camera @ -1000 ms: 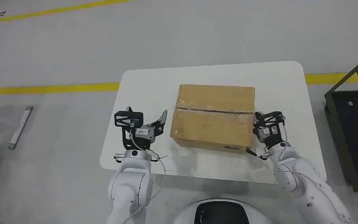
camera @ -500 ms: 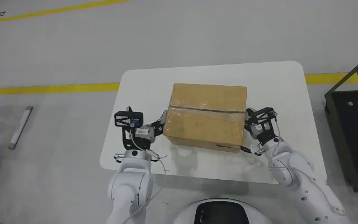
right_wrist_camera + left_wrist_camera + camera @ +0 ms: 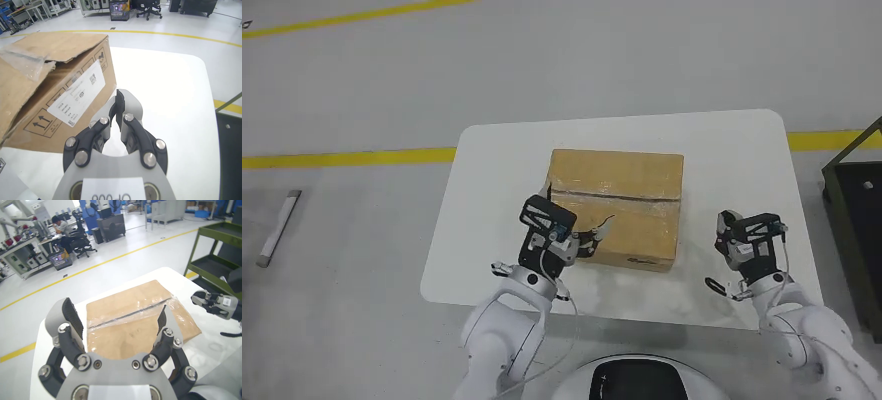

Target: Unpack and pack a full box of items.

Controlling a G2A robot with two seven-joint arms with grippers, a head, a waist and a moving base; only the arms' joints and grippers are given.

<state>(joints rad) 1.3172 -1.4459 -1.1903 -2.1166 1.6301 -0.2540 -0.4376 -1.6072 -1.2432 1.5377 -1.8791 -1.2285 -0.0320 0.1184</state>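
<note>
**Step in hand.** Judged as the start of unpacking: opening the box. Nothing has been lifted out yet.

**Left gripper** (image 3: 117, 316). Jaws spread wide, nothing between them. It is poised above the box's top at the corner nearest the robot, with the fingers straddling the taped seam. Whether a fingertip touches the cardboard cannot be told.

**Right gripper** (image 3: 117, 103). Fingers pressed together, holding nothing. It sits low, just beside the box's labelled end, not touching it.

**Cardboard box** (image 3: 617, 195). Brown, resting flat with its top flaps down. Clear tape (image 3: 132, 313) runs along the centre seam. At the end facing the right gripper, a flap edge (image 3: 79, 51) is buckled upward, and a strip of the tape hangs loose beside it. A white label (image 3: 76, 94) is stuck to that end.

**White table** (image 3: 732, 150). It carries the box.

**Next move, as judged.** The left gripper needs to come down and close on the tape or a flap edge, then pull along the seam. The right gripper is well placed to brace the box's end or take the raised flap. The box may slide unless it is steadied.
</note>
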